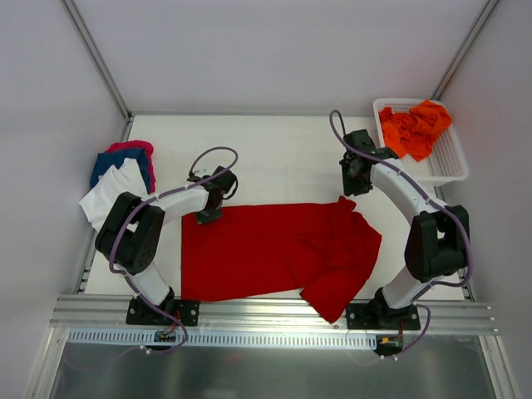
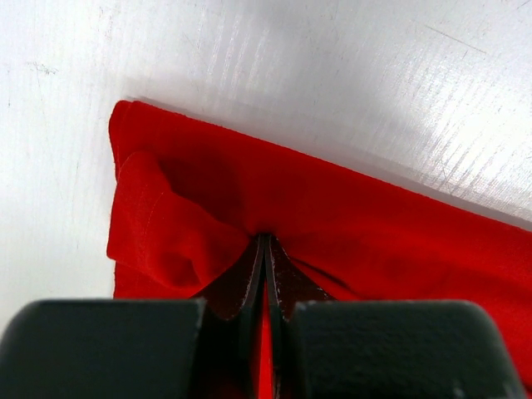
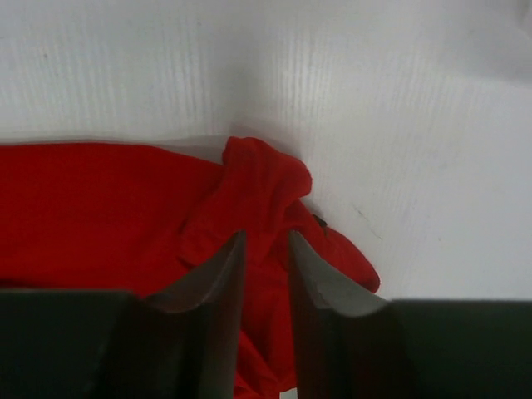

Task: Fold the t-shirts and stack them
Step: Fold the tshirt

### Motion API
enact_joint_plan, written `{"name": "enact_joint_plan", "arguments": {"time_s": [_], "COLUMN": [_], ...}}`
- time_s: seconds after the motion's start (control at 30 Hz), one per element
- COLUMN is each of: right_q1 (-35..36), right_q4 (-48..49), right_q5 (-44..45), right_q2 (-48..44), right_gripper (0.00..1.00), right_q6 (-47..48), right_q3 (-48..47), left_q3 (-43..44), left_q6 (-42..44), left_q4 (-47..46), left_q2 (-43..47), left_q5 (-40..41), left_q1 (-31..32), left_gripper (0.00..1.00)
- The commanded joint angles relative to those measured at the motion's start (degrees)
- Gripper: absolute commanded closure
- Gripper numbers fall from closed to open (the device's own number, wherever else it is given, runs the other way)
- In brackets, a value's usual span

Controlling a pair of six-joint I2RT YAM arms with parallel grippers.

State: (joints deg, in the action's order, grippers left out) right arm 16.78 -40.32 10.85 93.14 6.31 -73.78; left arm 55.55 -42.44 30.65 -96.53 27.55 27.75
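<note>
So the deep red short-sleeved cloth t-shirt (image 1: pixel 266 249) is laid out mostly flat across the middle of the white table (image 1: pixel 283 158). Its right end is rumpled, with one sleeve flopping toward the near edge.

The left gripper (image 2: pixel 264 243) is down on the shirt's far-left corner. In the left wrist view its jaws are pressed tight together with a fold of red fabric pinched between them, so it's got a proper hold of the shirt.

The right gripper (image 3: pixel 266 245) is at the shirt's far-right edge. Its jaws sit a little apart with a clear gap between them, and red cloth shows through that gap. A small bunched-up knob of the fabric sticks up just past the fingertips. Can't really tell if the tips touch the cloth.

Over on the left side of the table there's a pile: a white tee (image 1: pixel 108 198) nearest, a blue tee (image 1: pixel 112 164) behind it and a pink tee (image 1: pixel 133 147) peeking out at the back. In the far-right corner, a white plastic mesh basket (image 1: pixel 449 162) holds crumpled bright orange tees (image 1: pixel 413 129).
</note>
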Motion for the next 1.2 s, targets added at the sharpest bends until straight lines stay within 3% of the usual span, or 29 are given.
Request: {"name": "enact_joint_plan", "arguments": {"time_s": [0.0,0.03,0.07,0.17,0.53,0.7,0.83,0.87,1.17], "right_q1": [1.59,1.85,2.21,2.91,4.14,4.23,4.23,4.23,3.01], "right_q4": [0.67,0.94,1.11,3.13,3.75,2.09,1.03,0.77,-2.22], "right_q5": [-3.91,-3.82,-3.65,-3.99,-3.56,0.04,2.24,2.77,9.88], "right_q2": [1.60,2.12,3.09,4.93,10.22,10.13,8.99,8.72,9.16], "right_gripper": [0.68,0.66,0.56,0.42,0.42,0.57,0.96,0.99,0.99], "right_q6": [0.02,-0.06,-0.15,-0.68,-1.12,-0.33,-0.07,-0.07,1.60], "right_q3": [-1.02,-0.84,-0.67,-0.31,-2.25,-2.42,-2.51,-2.51,-4.00], "left_q3": [-1.23,-1.23,-1.23,-1.06,-1.06,-1.15,-1.15,-1.06,-1.76], "left_q6": [-0.28,-0.37,-0.28,-0.28,0.16,0.07,-0.19,-0.19,-0.63], "left_q4": [1.78,1.78,1.69,1.69,1.87,1.87,1.78,1.69,1.69], "left_q2": [-0.68,-0.68,-0.68,-0.94,-1.12,-1.11,-1.47,-1.64,-1.73], "left_q5": [-0.22,-0.13,-0.13,-0.22,0.22,0.13,-0.04,-0.13,-1.10], "left_q1": [-0.41,-0.50,-0.41,-0.41,-0.41,-0.41,-0.50,-0.50,-1.55], "left_gripper": [1.00,1.00,1.00,1.00,1.00,1.00,1.00,1.00,1.00]}}
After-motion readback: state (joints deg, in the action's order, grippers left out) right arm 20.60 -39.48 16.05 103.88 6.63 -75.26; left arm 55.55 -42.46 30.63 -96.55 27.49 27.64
